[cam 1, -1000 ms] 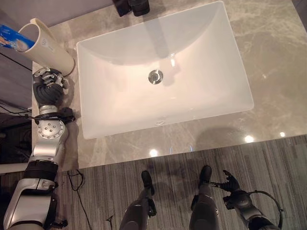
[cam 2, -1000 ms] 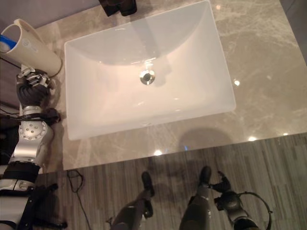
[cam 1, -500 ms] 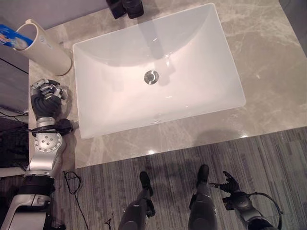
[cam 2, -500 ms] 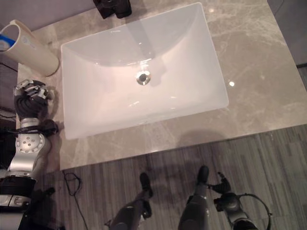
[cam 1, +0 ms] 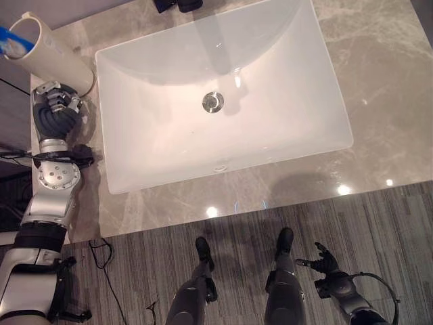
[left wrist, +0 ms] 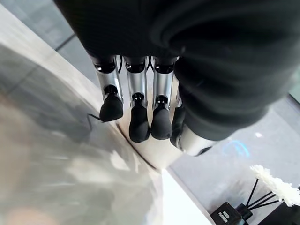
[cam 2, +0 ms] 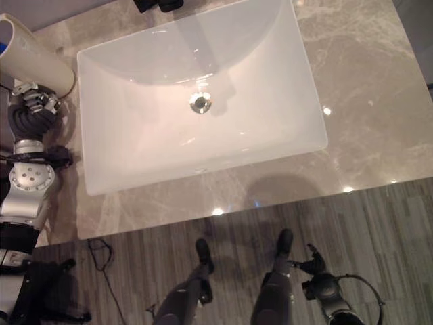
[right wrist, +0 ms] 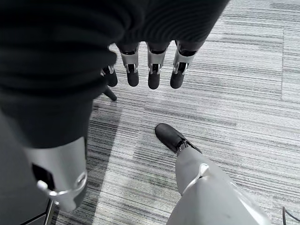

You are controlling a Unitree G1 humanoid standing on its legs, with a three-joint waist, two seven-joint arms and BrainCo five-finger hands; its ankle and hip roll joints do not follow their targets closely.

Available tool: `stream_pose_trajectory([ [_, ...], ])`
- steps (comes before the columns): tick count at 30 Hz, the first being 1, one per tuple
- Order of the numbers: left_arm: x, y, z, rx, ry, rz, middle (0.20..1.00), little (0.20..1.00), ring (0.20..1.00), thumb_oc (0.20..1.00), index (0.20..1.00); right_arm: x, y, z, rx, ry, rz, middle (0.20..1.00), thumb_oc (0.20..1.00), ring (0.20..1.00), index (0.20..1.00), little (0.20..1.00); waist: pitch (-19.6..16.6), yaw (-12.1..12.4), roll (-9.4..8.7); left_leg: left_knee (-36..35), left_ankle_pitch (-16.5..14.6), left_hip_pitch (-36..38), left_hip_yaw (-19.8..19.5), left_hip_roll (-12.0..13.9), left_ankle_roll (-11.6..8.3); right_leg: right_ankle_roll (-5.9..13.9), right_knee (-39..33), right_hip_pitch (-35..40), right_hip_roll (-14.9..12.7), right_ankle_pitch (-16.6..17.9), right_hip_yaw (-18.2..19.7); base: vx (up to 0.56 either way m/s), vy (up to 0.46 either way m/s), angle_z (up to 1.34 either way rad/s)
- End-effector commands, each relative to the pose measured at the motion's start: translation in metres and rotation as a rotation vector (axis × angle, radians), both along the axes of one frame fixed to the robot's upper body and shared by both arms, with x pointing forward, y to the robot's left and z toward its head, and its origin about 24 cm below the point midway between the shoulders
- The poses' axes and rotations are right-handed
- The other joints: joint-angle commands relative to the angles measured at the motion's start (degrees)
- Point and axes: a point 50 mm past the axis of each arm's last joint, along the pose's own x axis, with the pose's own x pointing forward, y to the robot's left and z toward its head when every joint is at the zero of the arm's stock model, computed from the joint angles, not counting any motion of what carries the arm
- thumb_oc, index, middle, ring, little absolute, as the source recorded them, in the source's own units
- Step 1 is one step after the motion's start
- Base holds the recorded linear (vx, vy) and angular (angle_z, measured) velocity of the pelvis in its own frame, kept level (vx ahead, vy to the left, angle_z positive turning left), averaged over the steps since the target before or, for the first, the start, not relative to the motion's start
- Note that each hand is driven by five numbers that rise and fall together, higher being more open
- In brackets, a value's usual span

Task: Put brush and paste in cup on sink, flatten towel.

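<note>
The cup (cam 1: 53, 54) stands at the far left corner of the worktop (cam 1: 379, 115), left of the sink (cam 1: 216, 101), with a blue paste (cam 1: 15, 38) showing at its mouth; whether the brush is inside cannot be told. The left hand (cam 1: 55, 112) sits just near of the cup, fingers (left wrist: 136, 122) relaxed and together, holding nothing. The right hand (cam 1: 328, 261) hangs low over the floor, fingers loosely spread. No towel is seen; the left hand should pull clear without tipping the cup.
</note>
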Motion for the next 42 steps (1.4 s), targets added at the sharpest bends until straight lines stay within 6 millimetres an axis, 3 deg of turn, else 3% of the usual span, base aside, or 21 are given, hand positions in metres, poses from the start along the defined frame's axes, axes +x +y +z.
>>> stream_pose_trajectory([
  [1, -0.003, 0.022, 0.042, 0.038, -0.101, 0.099, 0.2, 0.2, 0.2, 0.2, 0.2, 0.013, -0.005, 0.014, 0.006, -0.079, 0.001, 1.0, 1.0, 1.0, 1.0, 1.0, 3.4, -0.5, 2.05, 0.2, -0.9, -1.0, -6.6, -4.6, 1.47, 4.38, 0.7, 5.7, 0.1, -1.3, 2.7, 0.0, 0.0, 0.0],
  [9, -0.001, 0.036, 0.063, 0.09, -0.097, 0.189, 0.2, 0.2, 0.2, 0.2, 0.2, 0.022, 0.003, 0.021, 0.023, -0.129, 0.043, 1.0, 1.0, 1.0, 1.0, 1.0, 4.2, -1.1, 1.73, 0.2, -0.8, -1.9, -5.6, -4.4, 1.48, 4.67, 0.4, 4.1, 0.4, -0.5, 4.2, 0.01, 0.007, -0.05],
  [14, -0.003, 0.046, 0.083, 0.151, -0.093, 0.28, 0.2, 0.2, 0.2, 0.2, 0.2, 0.025, 0.003, 0.025, 0.01, -0.14, 0.07, 1.0, 1.0, 1.0, 1.0, 1.0, 4.4, -1.8, 0.25, 0.2, -0.6, -3.2, -5.1, -3.6, 1.2, 5.05, -0.1, 2.6, 1.0, 0.5, 5.0, 0.0, 0.008, -0.06],
  [22, 0.006, 0.036, 0.106, 0.166, -0.133, 0.287, 0.2, 0.2, 0.2, 0.2, 0.2, 0.022, 0.003, 0.023, 0.023, -0.141, 0.06, 1.0, 1.0, 1.0, 1.0, 1.0, 4.3, -2.6, -1.77, 0.2, -0.1, -4.8, -5.8, -2.7, 0.97, 4.97, -0.1, 1.4, 1.7, 0.5, 4.7, 0.0, -0.006, -0.03],
  [25, 0.009, 0.022, 0.101, 0.165, -0.161, 0.227, 0.2, 0.2, 0.2, 0.2, 0.2, 0.017, 0.007, 0.016, 0.035, -0.109, 0.058, 1.0, 1.0, 1.0, 1.0, 1.0, 4.1, -2.4, -2.25, 0.2, -0.2, -4.5, -6.3, -2.7, 1.04, 4.76, -0.1, 1.9, 1.9, 0.0, 4.4, 0.0, 0.0, 0.0],
  [28, 0.007, 0.007, 0.081, 0.131, -0.194, 0.14, 0.2, 0.2, 0.2, 0.2, 0.2, 0.012, 0.014, 0.009, 0.054, -0.084, 0.064, 1.0, 1.0, 1.0, 1.0, 1.0, 4.1, -1.8, -2.74, 0.2, -0.6, -3.2, -6.5, -2.8, 1.28, 4.3, 0.6, 3.4, 2.0, -0.9, 4.1, 0.01, 0.015, 0.01],
  [29, 0.003, 0.002, 0.062, 0.078, -0.2, 0.092, 0.2, 0.2, 0.2, 0.2, 0.2, 0.01, 0.018, 0.005, 0.066, -0.072, 0.064, 1.0, 1.0, 1.0, 1.0, 1.0, 3.9, -1.5, -2.95, 0.2, -1.1, -2.0, -6.4, -2.9, 1.54, 4.09, 1.9, 4.0, 1.7, -1.5, 4.2, 0.03, 0.036, 0.05],
  [33, -0.004, -0.003, 0.045, 0.018, -0.22, 0.041, 0.2, 0.2, 0.2, 0.2, 0.2, 0.008, 0.022, 0.002, 0.078, -0.064, 0.059, 1.0, 1.0, 1.0, 1.0, 1.0, 3.7, -1.1, -3.12, 0.2, -1.5, -0.5, -6.3, -3.0, 1.78, 3.82, 3.1, 4.7, 1.5, -2.2, 4.5, 0.02, 0.027, 0.0],
  [35, -0.014, -0.007, 0.019, -0.065, -0.216, -0.011, 0.2, 0.2, 0.2, 0.2, 0.2, 0.006, 0.026, -0.001, 0.096, -0.059, 0.044, 1.0, 1.0, 1.0, 1.0, 1.0, 3.7, -0.5, -3.38, 0.2, -1.9, 1.2, -6.3, -3.1, 2.12, 3.54, 4.7, 5.8, 1.3, -3.2, 4.2, 0.03, 0.06, -0.02],
  [37, -0.033, -0.014, -0.022, -0.198, -0.192, -0.078, 0.2, 0.2, 0.2, 0.2, 0.2, 0.0, 0.031, -0.007, 0.119, -0.038, 0.018, 1.0, 1.0, 1.0, 1.0, 1.0, 3.2, 0.7, -4.29, 0.2, -3.1, 5.2, -6.5, -3.7, 3.09, 3.07, 8.1, 8.1, 0.6, -5.2, 3.9, 0.07, 0.117, -0.01],
  [42, -0.061, -0.026, -0.063, -0.301, -0.133, -0.162, 0.2, 0.2, 0.2, 0.2, 0.2, -0.017, 0.031, -0.02, 0.138, 0.038, -0.025, 1.0, 1.0, 1.0, 1.0, 1.0, 0.4, 2.4, -5.58, 0.2, -6.2, 13.0, -7.1, -5.4, 5.56, 3.38, 15.8, 11.5, -1.7, -6.0, 3.9, 0.08, 0.126, 0.1],
])
